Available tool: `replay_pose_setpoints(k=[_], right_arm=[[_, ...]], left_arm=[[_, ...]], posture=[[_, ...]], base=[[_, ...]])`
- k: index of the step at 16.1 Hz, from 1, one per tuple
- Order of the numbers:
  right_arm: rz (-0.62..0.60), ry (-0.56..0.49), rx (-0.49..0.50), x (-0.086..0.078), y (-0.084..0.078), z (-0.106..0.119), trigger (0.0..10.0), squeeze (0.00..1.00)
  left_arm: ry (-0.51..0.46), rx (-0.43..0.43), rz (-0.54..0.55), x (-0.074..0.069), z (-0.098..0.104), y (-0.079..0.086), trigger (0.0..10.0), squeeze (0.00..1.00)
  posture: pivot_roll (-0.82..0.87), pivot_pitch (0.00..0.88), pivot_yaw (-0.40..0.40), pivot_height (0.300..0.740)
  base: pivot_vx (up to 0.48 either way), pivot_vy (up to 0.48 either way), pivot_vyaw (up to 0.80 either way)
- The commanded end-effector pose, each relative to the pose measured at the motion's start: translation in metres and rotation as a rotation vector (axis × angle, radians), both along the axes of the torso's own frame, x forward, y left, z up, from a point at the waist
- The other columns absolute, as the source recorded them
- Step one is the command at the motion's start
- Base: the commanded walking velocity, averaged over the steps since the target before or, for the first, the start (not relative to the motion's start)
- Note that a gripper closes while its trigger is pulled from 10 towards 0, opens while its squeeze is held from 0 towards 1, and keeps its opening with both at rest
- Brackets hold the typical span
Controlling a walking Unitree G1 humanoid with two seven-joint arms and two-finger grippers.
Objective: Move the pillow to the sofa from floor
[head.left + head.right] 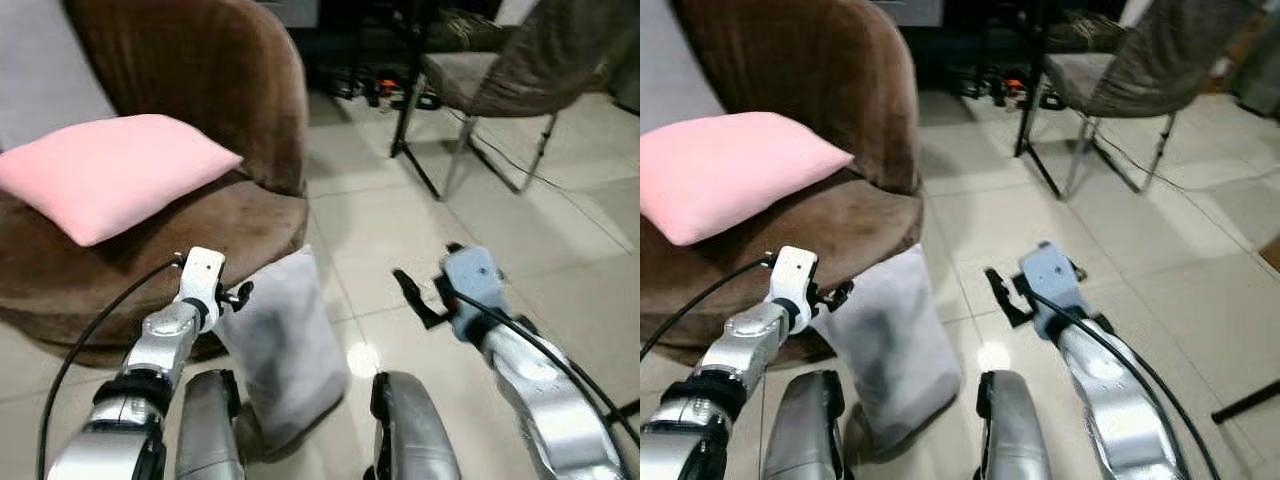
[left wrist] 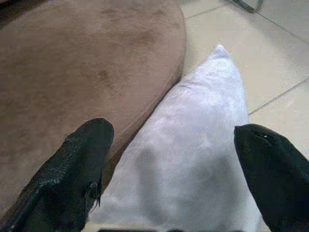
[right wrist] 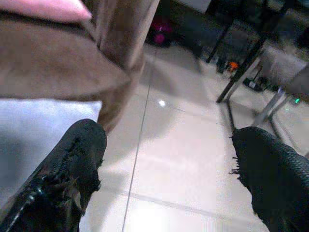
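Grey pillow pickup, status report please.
Both claws open: left claw above the grey pillow, right claw over bare floor. Pillow on the floor, leaning against the brown sofa. Pink pillow occupies the seat.

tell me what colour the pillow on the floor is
Pale grey pillow; the left wrist view shows it best.

The grey pillow's (image 1: 285, 345) lower end is in view, the brown sofa (image 1: 220, 220) and pink pillow (image 1: 105, 170) run off the frame's left edge, and the chair's (image 1: 520, 60) top is cropped.
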State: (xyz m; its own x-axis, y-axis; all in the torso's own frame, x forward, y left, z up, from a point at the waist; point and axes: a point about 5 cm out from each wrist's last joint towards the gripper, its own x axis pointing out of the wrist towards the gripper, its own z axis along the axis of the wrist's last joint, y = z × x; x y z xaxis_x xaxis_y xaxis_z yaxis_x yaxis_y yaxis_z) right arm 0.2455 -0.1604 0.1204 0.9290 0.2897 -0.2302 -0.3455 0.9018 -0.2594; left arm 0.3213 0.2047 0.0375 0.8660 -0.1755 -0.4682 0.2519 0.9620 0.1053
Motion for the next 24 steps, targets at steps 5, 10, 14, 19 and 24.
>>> replay_pose_setpoints(k=[5,10,14,19,24], right_arm=[[-0.003,0.024,0.037,-0.024,-0.002,0.019,10.0,0.0],[0.109,0.109,0.048,-0.057,0.004,0.034,10.0,0.0],[0.144,0.159,0.02,-0.073,-0.008,0.041,10.0,0.0],[0.196,0.181,-0.002,-0.082,-0.015,0.053,10.0,0.0],[0.238,0.193,-0.014,-0.085,-0.02,0.06,10.0,0.0]], left_arm=[[0.003,0.104,-0.012,0.005,0.003,0.008,10.0,0.0],[0.011,0.179,0.052,-0.001,-0.001,0.028,10.0,0.0],[-0.004,0.218,0.127,-0.004,0.003,0.05,10.0,0.0],[0.063,0.127,0.238,-0.014,-0.005,0.061,10.0,0.0],[0.125,0.026,0.251,-0.022,-0.017,0.057,10.0,0.0]], posture=[[-0.31,0.17,-0.052,0.531],[-0.35,0.235,-0.084,0.531],[-0.37,0.251,-0.12,0.531],[-0.43,0.264,-0.151,0.531],[-0.46,0.248,-0.16,0.531]], base=[[0.0,0.0,0.0],[0.0,0.0,0.0],[0.0,0.0,0.0],[0.0,0.0,0.0],[0.0,0.0,0.0]])
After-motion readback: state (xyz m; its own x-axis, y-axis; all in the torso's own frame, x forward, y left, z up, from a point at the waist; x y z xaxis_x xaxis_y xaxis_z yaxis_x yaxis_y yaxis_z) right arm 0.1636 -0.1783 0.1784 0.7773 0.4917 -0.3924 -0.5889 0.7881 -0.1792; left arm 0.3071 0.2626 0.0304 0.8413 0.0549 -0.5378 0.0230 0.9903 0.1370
